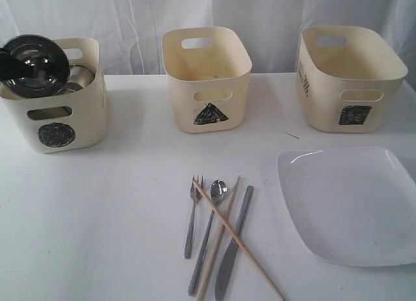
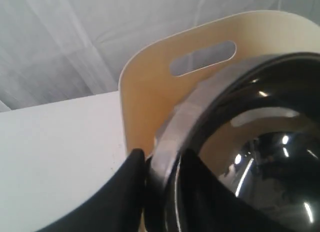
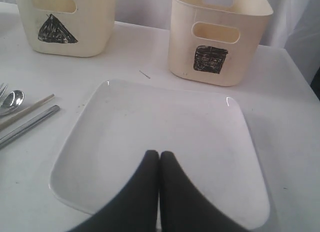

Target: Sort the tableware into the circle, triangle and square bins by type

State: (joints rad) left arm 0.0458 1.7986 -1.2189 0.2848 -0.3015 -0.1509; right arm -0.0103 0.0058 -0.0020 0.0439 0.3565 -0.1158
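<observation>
A steel bowl hangs tilted over the circle bin, with my left gripper opening at its rim, one finger inside and one outside. More steel ware lies in that bin. My right gripper is shut and empty, hovering in front of the large white plate. On the table's front middle lie the fork, spoon, knife and two crossed chopsticks. The triangle bin and the square bin stand at the back.
The white plate lies at the front right, near the table's edge. A white curtain hangs behind the bins. A thin sliver lies on the table between the triangle and square bins.
</observation>
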